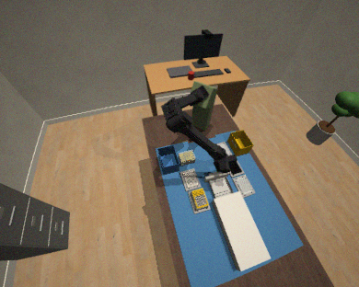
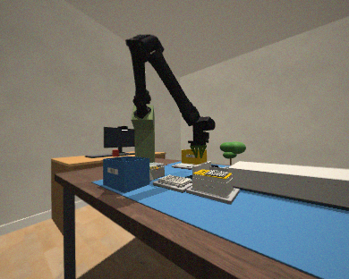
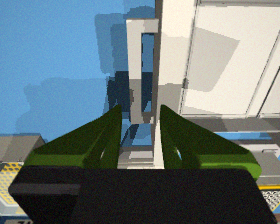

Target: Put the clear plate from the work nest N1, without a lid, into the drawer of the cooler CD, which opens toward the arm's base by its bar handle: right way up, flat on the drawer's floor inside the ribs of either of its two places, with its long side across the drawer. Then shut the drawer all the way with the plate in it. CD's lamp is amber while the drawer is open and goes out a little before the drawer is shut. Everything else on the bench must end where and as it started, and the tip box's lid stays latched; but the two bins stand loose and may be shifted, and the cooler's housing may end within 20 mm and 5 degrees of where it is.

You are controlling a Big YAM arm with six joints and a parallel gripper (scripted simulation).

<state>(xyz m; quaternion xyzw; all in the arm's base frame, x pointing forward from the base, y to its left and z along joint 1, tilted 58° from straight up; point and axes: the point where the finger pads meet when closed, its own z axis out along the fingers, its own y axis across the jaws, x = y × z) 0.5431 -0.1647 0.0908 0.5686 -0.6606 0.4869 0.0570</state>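
The cooler CD (image 1: pixel 241 230) is a long white box on the blue mat. Its grey bar handle (image 3: pixel 141 75) faces the arm's base and also shows in the top view (image 1: pixel 214 176). Between handle and housing lies a white surface crossed by grey ribs (image 3: pixel 231 55). My gripper (image 3: pixel 140 111) hangs just above the handle, its green fingers partly apart with the bar in line between them and nothing held. It also shows in the top and exterior views (image 1: pixel 222 169) (image 2: pixel 198 151). Plates sit in nests left (image 1: pixel 189 178) and right (image 1: pixel 244 185) of the handle. I cannot tell which one is clear.
A yellow-topped tip box (image 1: pixel 200 200) stands left of the cooler. A blue bin (image 1: pixel 167 158) is at the mat's left back and a yellow bin (image 1: pixel 240 142) at the right back. Another rack (image 1: pixel 187 157) sits beside the blue bin.
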